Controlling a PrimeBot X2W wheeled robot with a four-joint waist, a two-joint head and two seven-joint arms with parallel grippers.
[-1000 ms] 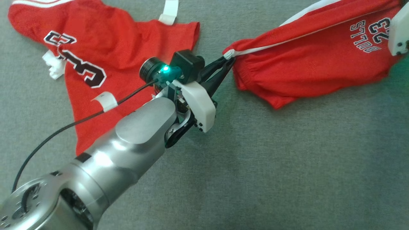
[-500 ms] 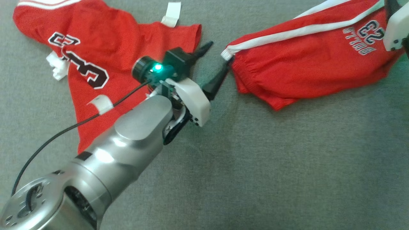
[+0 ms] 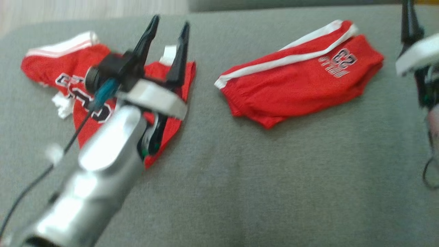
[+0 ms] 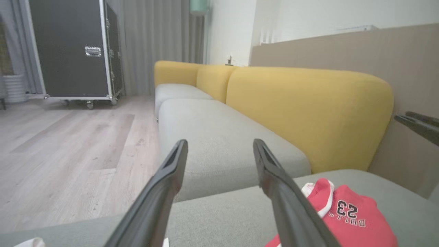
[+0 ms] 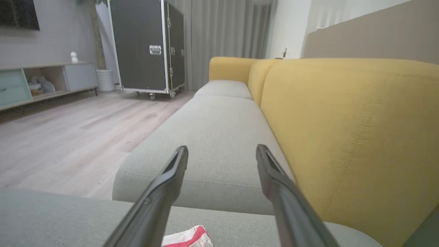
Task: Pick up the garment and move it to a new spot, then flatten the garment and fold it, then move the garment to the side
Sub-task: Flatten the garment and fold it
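Holding nothing: left claw (image 3: 171, 21) splayed wide over the red jersey (image 3: 44, 65) — right claw (image 5: 222, 148) equally released; folded red shorts (image 3: 301, 85) flat on grey sofa cushion (image 3: 274, 171).

The red shorts (image 3: 298, 82) lie folded on the grey cushion (image 3: 274, 171), with white stripes and the number 23 facing up. The left gripper (image 3: 170, 21) is up over a crumpled red shirt (image 3: 48, 68), its two fingers spread apart. The right gripper (image 3: 408, 24) pokes in at the right edge, blurry.
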